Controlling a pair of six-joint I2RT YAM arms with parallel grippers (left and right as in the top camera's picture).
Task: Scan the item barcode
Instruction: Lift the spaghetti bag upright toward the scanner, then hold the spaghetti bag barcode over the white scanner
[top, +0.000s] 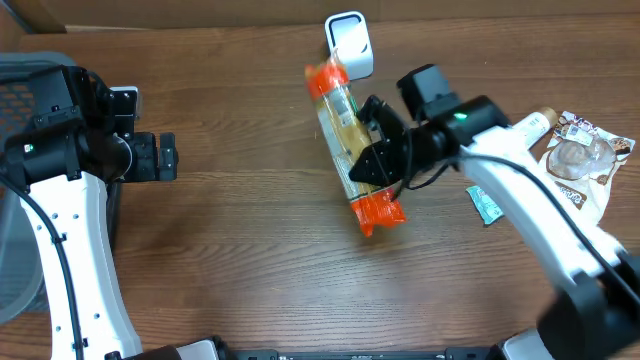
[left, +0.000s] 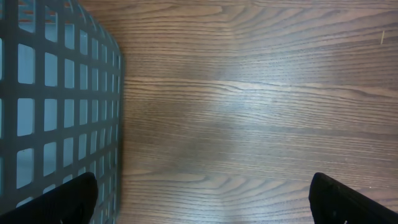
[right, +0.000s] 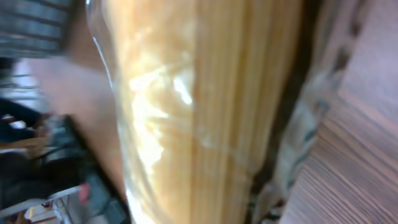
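Near the scanner (top: 349, 42), over the tabletop (top: 250, 260), the right tool (top: 375, 145) is clenched on the pasta pack (top: 338, 118), probably to bring its barcode before the scanner. The left tool (top: 165, 157) hangs released beside the basket (left: 56, 93), out of the way.

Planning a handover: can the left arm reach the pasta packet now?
Probably, if it stretches that far: only bare table lies between the left gripper and the pasta packet, though the right gripper clamps its middle.
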